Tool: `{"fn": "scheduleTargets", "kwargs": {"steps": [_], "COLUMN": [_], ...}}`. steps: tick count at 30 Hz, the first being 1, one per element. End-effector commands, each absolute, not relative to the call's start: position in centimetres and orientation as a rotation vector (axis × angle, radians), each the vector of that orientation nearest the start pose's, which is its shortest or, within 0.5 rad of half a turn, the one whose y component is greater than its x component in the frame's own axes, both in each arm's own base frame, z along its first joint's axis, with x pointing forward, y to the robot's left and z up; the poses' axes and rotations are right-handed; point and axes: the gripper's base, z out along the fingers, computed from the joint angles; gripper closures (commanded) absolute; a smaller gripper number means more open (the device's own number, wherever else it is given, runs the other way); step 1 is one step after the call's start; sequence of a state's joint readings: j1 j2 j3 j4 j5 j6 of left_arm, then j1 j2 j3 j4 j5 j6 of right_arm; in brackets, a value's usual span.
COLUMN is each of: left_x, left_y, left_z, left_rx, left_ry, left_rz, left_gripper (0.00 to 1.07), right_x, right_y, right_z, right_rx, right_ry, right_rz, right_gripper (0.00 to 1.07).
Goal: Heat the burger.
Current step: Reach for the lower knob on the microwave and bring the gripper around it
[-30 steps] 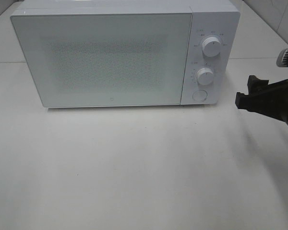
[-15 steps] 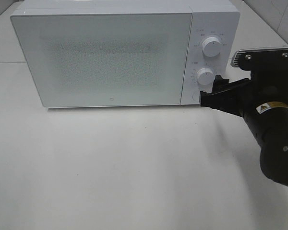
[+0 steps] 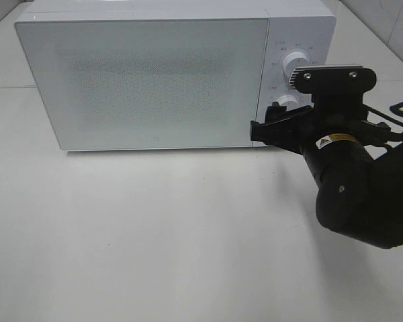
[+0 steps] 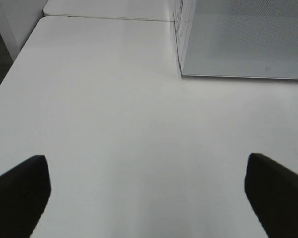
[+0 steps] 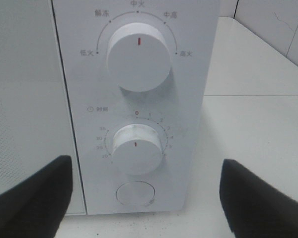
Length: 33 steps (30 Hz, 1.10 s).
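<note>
The burger shows in none of the views. The microwave [image 3: 148, 80] stands on the table [image 3: 154, 235] with its door [image 3: 148, 100] shut, and the speckled glass gives no look inside. The burger may already sit behind that door, but this cannot be told.

The right pincer [image 3: 275, 127] is at the control panel, most likely because the work now lies with the controls rather than with the food. In the right wrist view its two dark fingers [image 5: 35, 191] stand spread wide, one on each side of the panel's lower part. They frame the timer knob [image 5: 136, 151] and the round button [image 5: 135, 193] below it, with the power knob [image 5: 138, 57] above. They pinch nothing, and no contact with panel or knob can be made out.

The left pincer [image 4: 149, 193] hangs over bare table off the microwave's left front corner. It is spread fully, empty and touching nothing, apparently parked out of the way.
</note>
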State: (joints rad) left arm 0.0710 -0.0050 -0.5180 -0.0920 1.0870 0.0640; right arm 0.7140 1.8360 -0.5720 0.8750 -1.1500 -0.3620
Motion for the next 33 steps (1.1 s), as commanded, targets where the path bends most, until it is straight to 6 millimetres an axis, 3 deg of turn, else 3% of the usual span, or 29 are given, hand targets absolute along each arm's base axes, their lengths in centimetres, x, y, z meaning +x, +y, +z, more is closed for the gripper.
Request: {"fn": "scheduleTargets", "kwargs": {"steps": [1,10,21,33], "left_x": [-1.2,-1.2,-1.2,-0.9], "left_y": [-0.9,-0.9,-0.9,-0.8], "left_z": [28.1,28.1,28.1,28.2], "left_rx": [-0.011,-0.011,-0.011,-0.012], "left_ry": [2.004,2.004,2.004,2.022], "left_rz": [-0.030,-0.030,-0.030,-0.031], "left_gripper": [0.04,0.04,0.04,0.04], "right_x": [27.0,28.4,30.4,31.7], "right_y": [14.8,15.2,14.4,14.7], "right_z": [14.3,12.8,13.0,12.3], "right_rx": [0.004,-0.047,-0.042,-0.039], "right_ry": [1.708,1.719,1.696,1.688], "right_rz": [-0.102,-0.128,-0.134,-0.133], "right_gripper": [0.29,0.31,0.31,0.31]}}
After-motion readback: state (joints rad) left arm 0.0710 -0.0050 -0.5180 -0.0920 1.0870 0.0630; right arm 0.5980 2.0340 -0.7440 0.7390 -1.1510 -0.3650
